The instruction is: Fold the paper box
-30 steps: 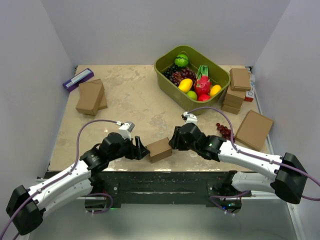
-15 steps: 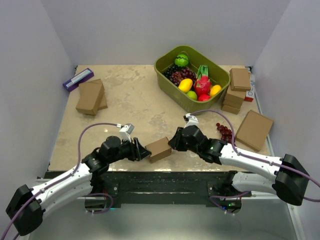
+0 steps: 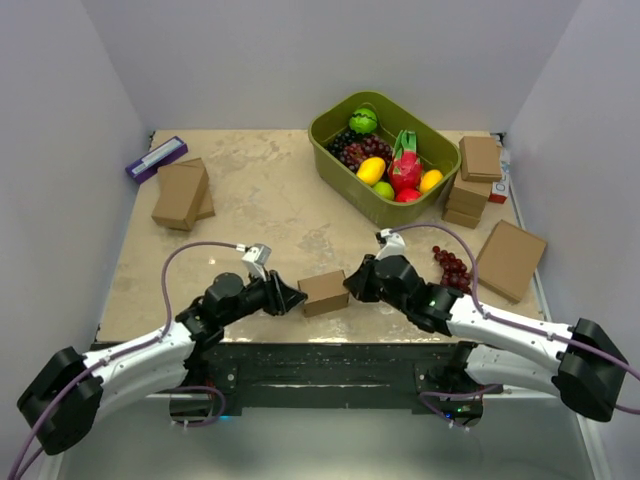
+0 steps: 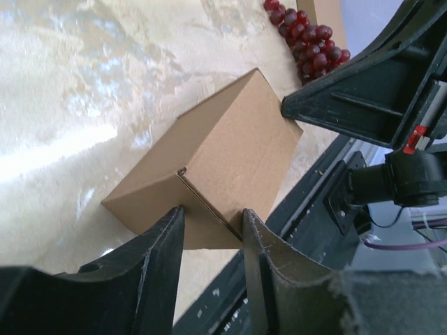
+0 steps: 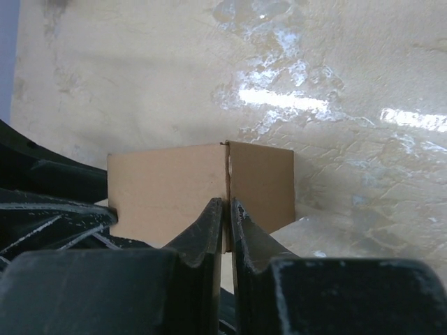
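Note:
The paper box is a small closed brown cardboard box lying near the table's front edge, between my two grippers. My left gripper is at its left end. In the left wrist view the box has its lower corner poking between the spread jaws of that gripper. My right gripper is at the box's right end. In the right wrist view its fingers are pressed almost together on the seamed vertical edge of the box.
A green basin of fruit stands at the back. Loose red grapes lie behind my right arm. Brown boxes are stacked at the right and left. A larger flat brown box and a purple box lie at the sides.
Both grippers have narrowed, the right one nearly to shut on the box's edge. Both grippers stayed at about the same height, and the box turned slightly and shifted a little away from the front edge.

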`<state>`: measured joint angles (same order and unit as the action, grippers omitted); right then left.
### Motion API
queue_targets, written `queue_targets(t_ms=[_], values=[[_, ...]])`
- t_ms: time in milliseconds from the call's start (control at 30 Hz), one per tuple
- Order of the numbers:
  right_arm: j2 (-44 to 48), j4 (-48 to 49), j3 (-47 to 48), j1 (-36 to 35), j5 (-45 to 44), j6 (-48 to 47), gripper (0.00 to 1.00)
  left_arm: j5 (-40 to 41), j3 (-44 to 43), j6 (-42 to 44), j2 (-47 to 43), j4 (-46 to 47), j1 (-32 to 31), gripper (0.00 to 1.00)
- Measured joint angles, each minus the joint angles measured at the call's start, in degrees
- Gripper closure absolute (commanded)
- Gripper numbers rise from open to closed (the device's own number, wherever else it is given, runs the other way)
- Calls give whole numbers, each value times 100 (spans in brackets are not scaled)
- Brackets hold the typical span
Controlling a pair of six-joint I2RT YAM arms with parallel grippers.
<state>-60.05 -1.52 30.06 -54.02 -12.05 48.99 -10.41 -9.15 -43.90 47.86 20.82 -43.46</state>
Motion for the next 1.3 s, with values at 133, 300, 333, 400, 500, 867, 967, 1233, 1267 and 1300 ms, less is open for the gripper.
queue_targets(t_ms=[133,300,333,400,500,867,967,1233,1267,1300], values=[[37,-39,7,2,-201,-240,94,168,-334,457,682,409,4,64],[-435,-280,481,9,-651,-623,96,520,-1038,1176,1532,450,87,64],[-570,-280,592,9,-723,-691,96,601,-1134,1333,1637,455,111,64],[-793,-278,765,9,-850,-848,96,721,-1281,1593,1814,487,153,65],[-1060,-275,990,4,-1058,-1139,96,807,-1499,2013,2146,625,221,65],[-1001,210,774,-120,-1185,-1864,93,761,-540,2566,2072,2347,83,60],[-916,369,621,-339,-1314,-1880,92,839,-57,2562,1816,2830,-103,59],[-629,269,382,-1185,-1762,-1438,88,1093,616,2479,741,2706,-428,56],[-533,251,317,-1257,-1764,-1338,88,1091,625,2444,599,2586,-459,56],[-415,240,236,-1335,-1764,-1235,87,1097,627,2391,450,2444,-503,56]])
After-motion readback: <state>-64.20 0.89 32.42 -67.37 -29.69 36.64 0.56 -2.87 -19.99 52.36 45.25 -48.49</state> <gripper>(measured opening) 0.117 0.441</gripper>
